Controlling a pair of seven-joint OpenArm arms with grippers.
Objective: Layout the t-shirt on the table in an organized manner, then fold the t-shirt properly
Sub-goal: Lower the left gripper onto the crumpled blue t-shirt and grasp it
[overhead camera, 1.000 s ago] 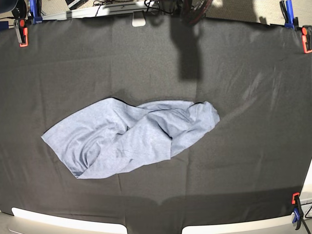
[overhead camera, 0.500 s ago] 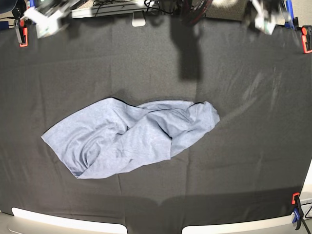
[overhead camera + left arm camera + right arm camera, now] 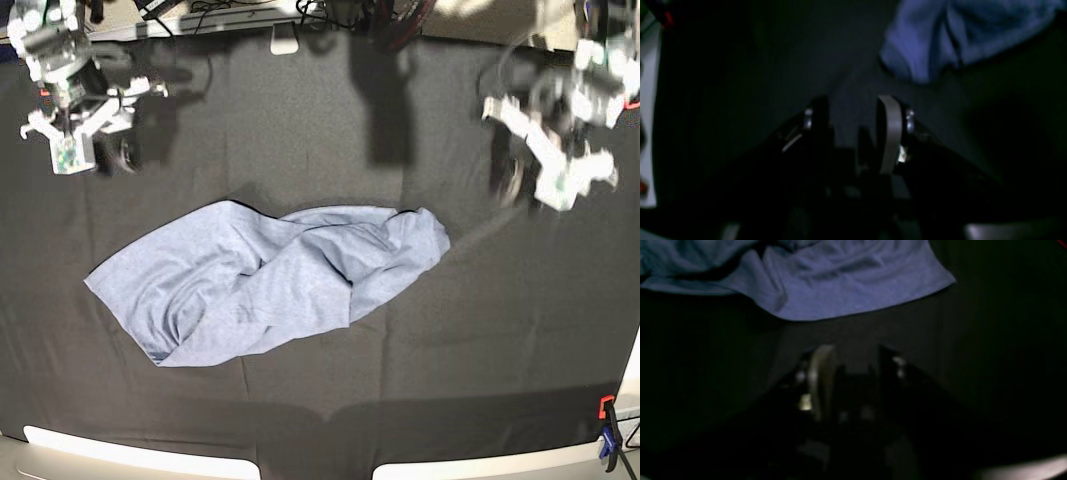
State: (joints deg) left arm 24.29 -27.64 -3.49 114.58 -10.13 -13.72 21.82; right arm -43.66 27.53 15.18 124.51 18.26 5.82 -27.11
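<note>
The t-shirt point(image 3: 270, 290) lies crumpled in a slanted heap at the middle of the table point(image 3: 300, 130), blue-grey, with no lettering showing. My right gripper point(image 3: 110, 150) hovers over the far left of the table, well away from the shirt. In the right wrist view that gripper point(image 3: 853, 355) is open over bare black cloth, with the shirt's hem point(image 3: 840, 290) ahead of it. My left gripper point(image 3: 515, 175) hangs over the far right. In the left wrist view it point(image 3: 853, 106) is open and empty, and a bunched end of the shirt point(image 3: 940, 36) lies ahead to the right.
An orange-and-blue clamp point(image 3: 607, 435) grips the near right corner. White panels point(image 3: 130, 458) run along the near edge. Cables and gear point(image 3: 280, 15) sit behind the far edge. A white strip point(image 3: 648, 116) borders the left wrist view.
Both arms have swung in from the far corners over the table. Both grippers now stand open. The t-shirt has not moved.
</note>
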